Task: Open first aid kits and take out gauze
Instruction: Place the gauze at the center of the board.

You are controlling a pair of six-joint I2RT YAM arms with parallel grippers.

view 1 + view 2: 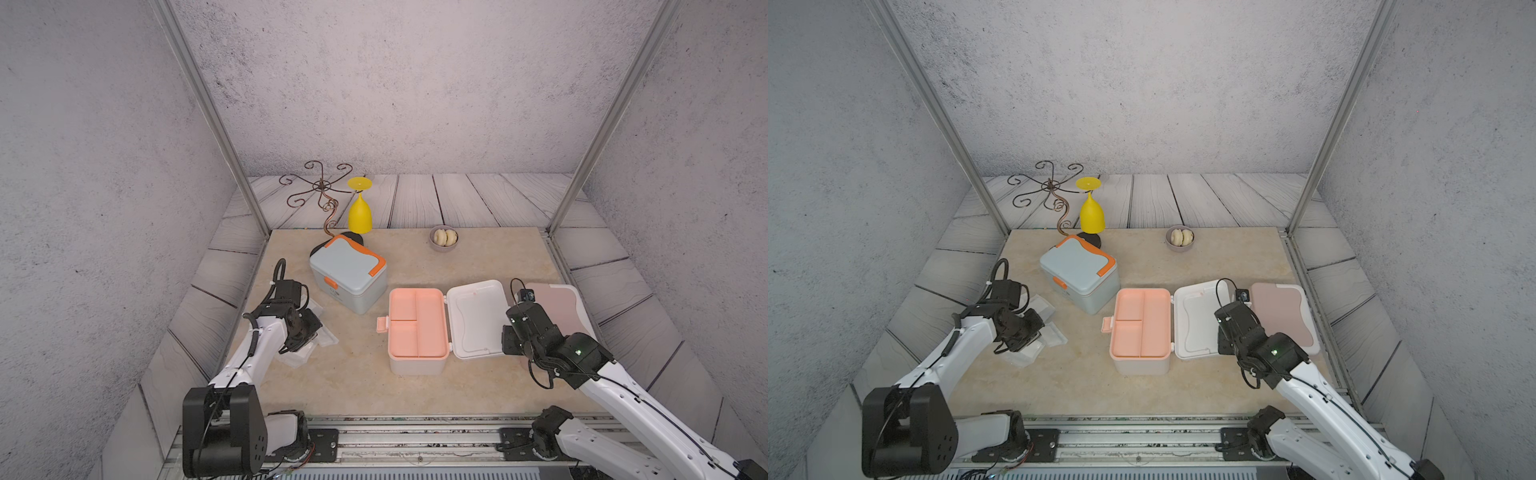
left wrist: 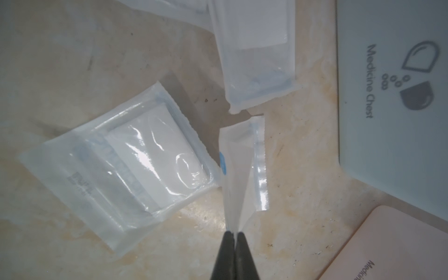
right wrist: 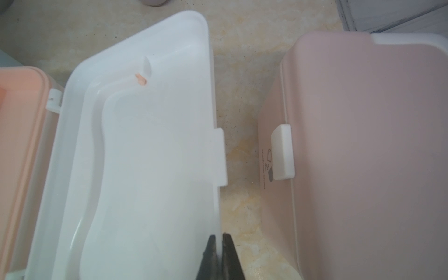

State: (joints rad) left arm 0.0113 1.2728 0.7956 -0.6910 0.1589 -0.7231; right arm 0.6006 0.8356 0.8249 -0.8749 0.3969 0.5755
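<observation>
My left gripper (image 2: 234,233) is shut on the edge of a gauze packet (image 2: 240,174), which hangs edge-on just above the table. Three more gauze packets (image 2: 135,164) (image 2: 257,60) lie flat beside it, a small pile at the table's left (image 1: 328,338). The grey-blue kit (image 1: 348,274) stands closed behind them. The white kit (image 1: 417,328) is open, its peach tray bare. My right gripper (image 3: 219,235) is shut on the rim of its laid-back white lid (image 3: 145,157). The pink kit (image 1: 561,307) sits closed at the right, with its white latch (image 3: 282,151) down.
A copper wire stand (image 1: 320,187) at the back left carries an upside-down yellow goblet (image 1: 360,214). A small grey bowl (image 1: 444,237) with pale round pieces sits at the back centre. Metal posts flank the table, and a rail runs along the front.
</observation>
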